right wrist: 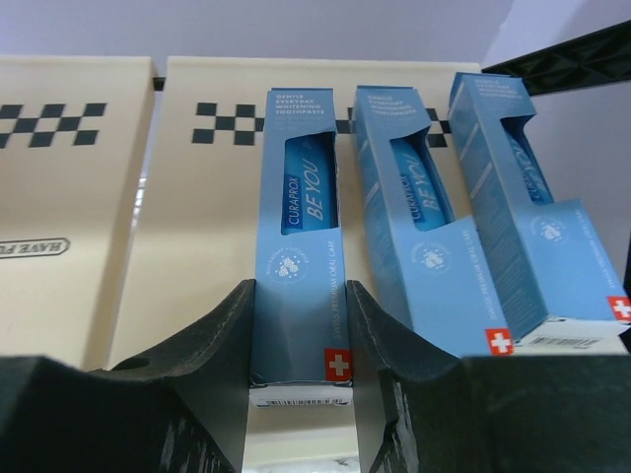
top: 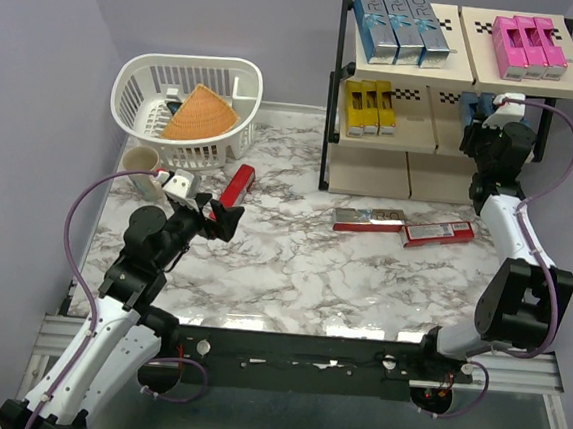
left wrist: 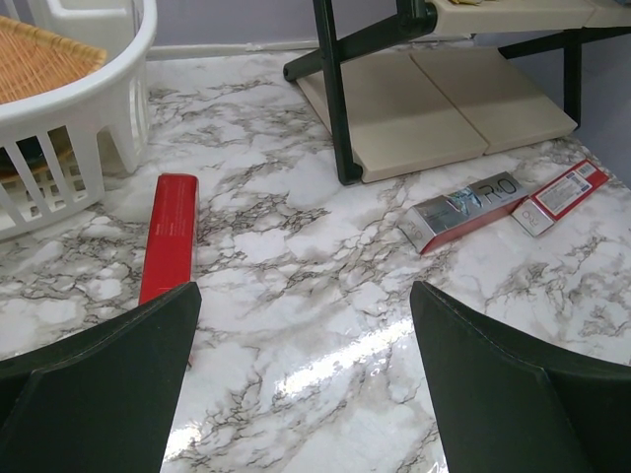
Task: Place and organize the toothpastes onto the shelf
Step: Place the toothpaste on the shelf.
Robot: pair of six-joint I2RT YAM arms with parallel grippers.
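Light-blue toothpaste carton [right wrist: 296,197] lies on the shelf's [right wrist: 192,227] middle tier, at its right end, grasped between the right gripper's [right wrist: 301,296] fingers. Two matching cartons [right wrist: 409,187] sit just right of it. The left gripper [left wrist: 306,384] hangs with fingers spread wide above the marble table [left wrist: 325,296], a red carton [left wrist: 170,236] near its left finger. A silver carton [left wrist: 463,209] and a red-and-white carton [left wrist: 562,195] lie just near of the shelf.

Between my right jaws sits 1 toothpaste carton [right wrist: 299,246] on the shelf panel [right wrist: 197,246], with 2 neighbour cartons [right wrist: 414,227] just right of it. Ahead of my left jaws, 1 table carton [left wrist: 170,236] lies left, 2 paired cartons [left wrist: 463,209] lie right, and the basket [left wrist: 89,89] sits farther left.
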